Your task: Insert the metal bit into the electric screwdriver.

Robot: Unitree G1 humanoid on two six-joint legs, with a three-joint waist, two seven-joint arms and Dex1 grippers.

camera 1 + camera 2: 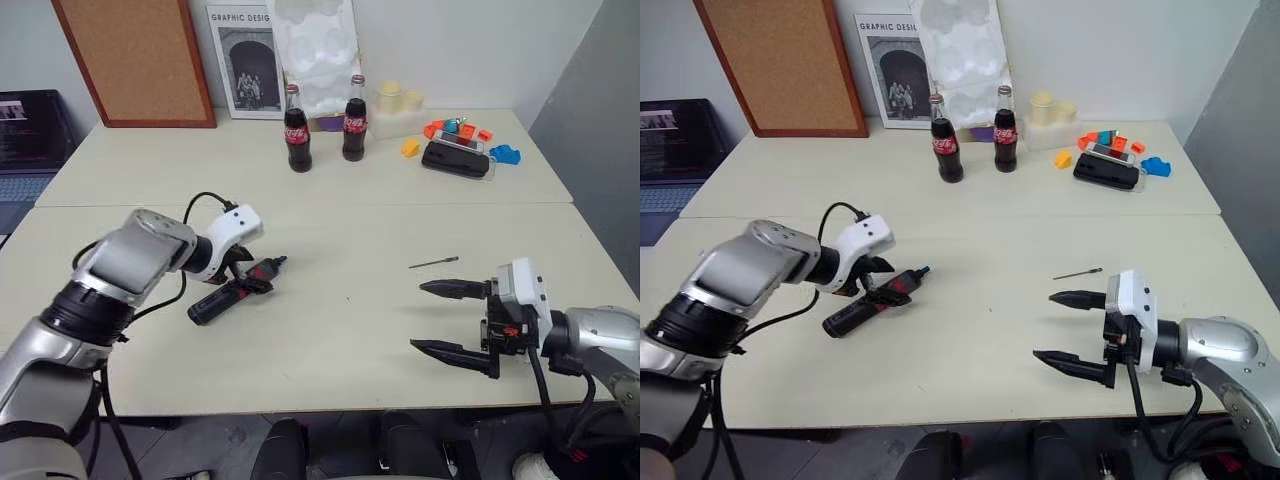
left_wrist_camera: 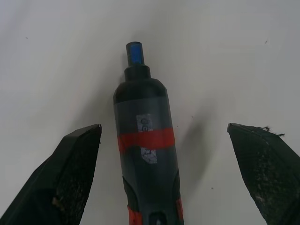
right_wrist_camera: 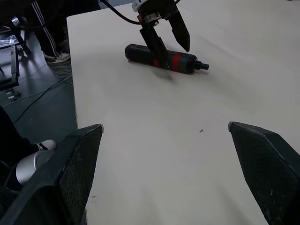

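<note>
The electric screwdriver (image 1: 222,298) lies flat on the cream table (image 1: 340,340) at the left, dark with a red band, its nose pointing right and away. My left gripper (image 1: 248,277) is open and points down over the screwdriver's red band (image 2: 146,139), one finger on each side; the left wrist view shows a gap on both sides. The metal bit (image 1: 433,263), a thin dark rod, lies on the table to the right. My right gripper (image 1: 417,316) hovers open and empty just in front of the bit, fingers pointing left. In the right wrist view, the left gripper (image 3: 165,33) straddles the screwdriver (image 3: 183,62).
Two cola bottles (image 1: 298,130) stand at the back centre. A black phone (image 1: 455,160) and small coloured blocks (image 1: 505,154) lie at the back right. A corkboard (image 1: 135,60) and a poster (image 1: 243,62) lean on the wall. A laptop (image 1: 30,130) sits at far left.
</note>
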